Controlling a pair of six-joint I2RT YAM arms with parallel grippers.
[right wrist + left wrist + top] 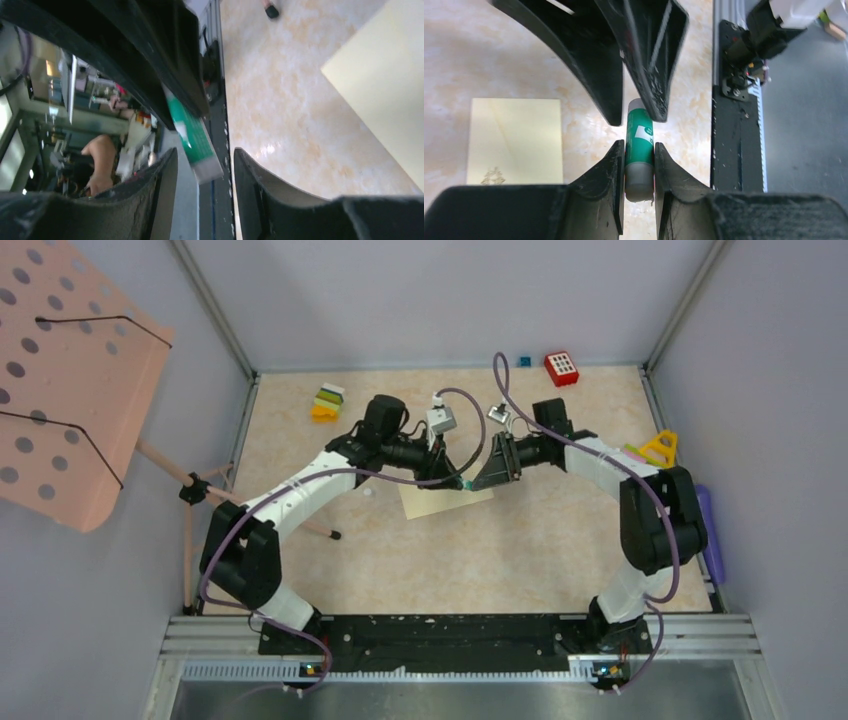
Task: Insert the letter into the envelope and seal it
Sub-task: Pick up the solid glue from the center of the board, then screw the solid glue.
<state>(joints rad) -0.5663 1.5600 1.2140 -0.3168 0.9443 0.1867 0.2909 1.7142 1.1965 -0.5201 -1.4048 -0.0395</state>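
Observation:
The pale yellow envelope [446, 501] lies flat mid-table; it also shows in the left wrist view [515, 141] and the right wrist view [386, 95]. No separate letter shows. My left gripper [461, 482] [639, 148] is shut on a green glue stick [639, 142], held above the table over the far edge of the envelope. My right gripper [481, 480] [205, 156] faces it, open, its fingers on either side of the stick's pale end [206, 167] with a gap on both sides.
A pink perforated board [70, 370] on a stand leans over the left side. Yellow-green blocks [327, 403], a small blue piece [523, 361] and a red block [561, 367] sit at the back. A yellow triangle [659, 448] and a purple item [711, 530] lie at the right edge.

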